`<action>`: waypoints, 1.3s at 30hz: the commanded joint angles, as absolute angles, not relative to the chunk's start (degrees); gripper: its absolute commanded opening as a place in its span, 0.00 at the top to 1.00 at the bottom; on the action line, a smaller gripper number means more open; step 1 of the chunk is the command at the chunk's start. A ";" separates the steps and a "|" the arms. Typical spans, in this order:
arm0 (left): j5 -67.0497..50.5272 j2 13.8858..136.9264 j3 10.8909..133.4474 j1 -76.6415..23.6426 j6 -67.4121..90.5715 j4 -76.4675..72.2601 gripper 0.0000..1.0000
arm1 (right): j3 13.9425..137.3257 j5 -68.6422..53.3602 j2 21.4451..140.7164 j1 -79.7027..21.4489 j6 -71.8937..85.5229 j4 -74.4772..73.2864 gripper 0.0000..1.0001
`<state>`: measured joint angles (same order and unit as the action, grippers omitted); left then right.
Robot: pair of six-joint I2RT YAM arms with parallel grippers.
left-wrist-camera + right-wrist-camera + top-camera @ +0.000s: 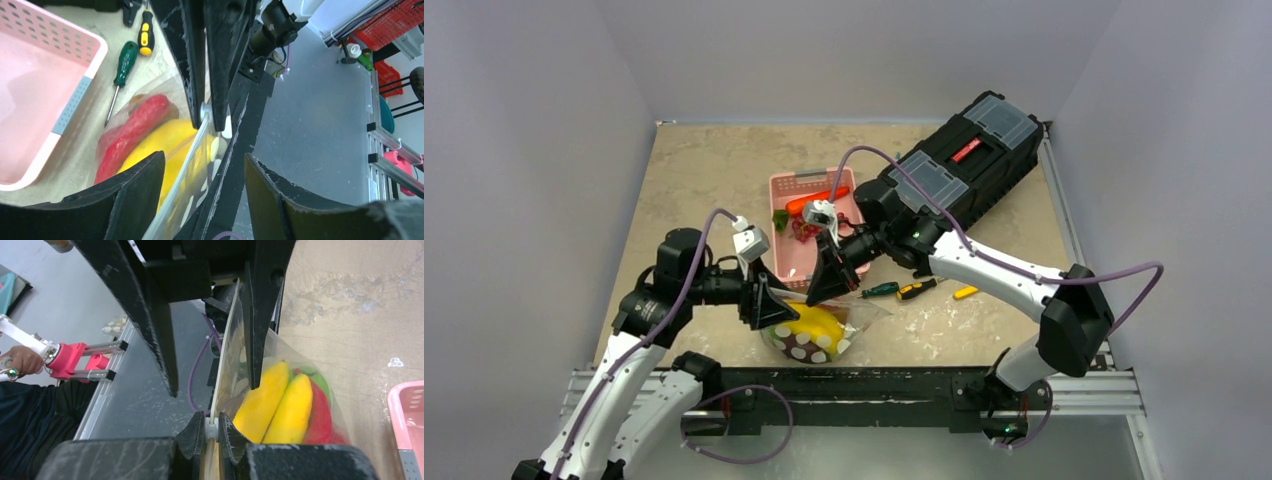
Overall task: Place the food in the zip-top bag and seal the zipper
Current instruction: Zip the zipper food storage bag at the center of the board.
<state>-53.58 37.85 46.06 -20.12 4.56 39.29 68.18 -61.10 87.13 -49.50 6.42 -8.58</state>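
The zip-top bag [814, 338] lies at the near table edge with yellow bananas [272, 400], a red piece [320, 415] and a green piece [320, 381] inside. My right gripper [211, 424] is shut on the white slider of the zipper [225, 350]. My left gripper [204, 165] is open, its jaws standing apart on either side of the zipper strip [180, 172]. From above, the left gripper [776, 310] and right gripper [824, 290] meet over the bag's mouth. More food stays in the pink basket [784, 190]: a carrot [817, 200], grapes [804, 232] and a green piece [780, 218].
Two screwdrivers lie right of the bag: green [881, 290] and yellow [965, 292]. A black toolbox [964, 160] sits at the back right. The table's front rail runs just below the bag.
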 commanded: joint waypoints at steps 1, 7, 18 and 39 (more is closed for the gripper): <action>-52.31 35.99 43.24 -21.92 7.18 36.71 0.43 | 72.49 -62.60 87.23 -49.83 3.83 -10.93 1.00; -49.64 34.66 42.48 -24.07 7.81 36.53 0.57 | 74.47 -61.57 88.15 -49.83 2.79 -13.28 1.00; -32.63 28.70 41.82 -24.17 6.20 37.09 1.00 | 73.30 -58.58 87.26 -49.77 2.54 -13.78 1.00; -13.69 17.68 41.20 -24.17 7.24 38.73 1.00 | 64.88 -49.66 80.35 -49.42 3.70 -10.79 1.00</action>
